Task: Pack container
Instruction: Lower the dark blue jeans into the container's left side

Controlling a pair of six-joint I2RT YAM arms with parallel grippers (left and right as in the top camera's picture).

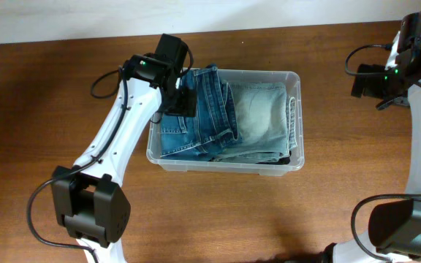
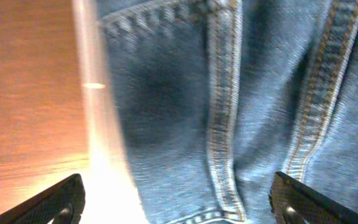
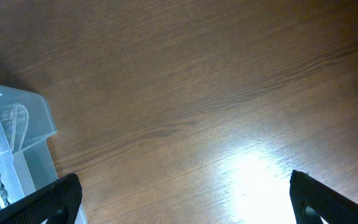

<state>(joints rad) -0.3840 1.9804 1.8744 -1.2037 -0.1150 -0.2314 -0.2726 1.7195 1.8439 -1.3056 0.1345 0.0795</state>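
The clear plastic container [image 1: 225, 166] stands in the middle of the table. It holds folded dark blue jeans [image 1: 203, 109] on its left side and lighter, faded jeans [image 1: 262, 109] on its right. My left gripper [image 1: 181, 98] hangs over the container's left edge, right above the dark jeans. In the left wrist view its fingers [image 2: 55, 205] stand far apart, open, with stitched denim [image 2: 229, 112] and the blurred container rim [image 2: 101, 124] below them. My right gripper [image 1: 368, 80] is open over bare table, right of the container. The container's corner [image 3: 17, 137] shows at the left of the right wrist view.
The brown wooden table [image 1: 50, 109] stretches on all sides of the container. A bright glare [image 3: 260, 180] lies on the wood under the right gripper. The table's far edge [image 1: 71, 40] meets a white wall.
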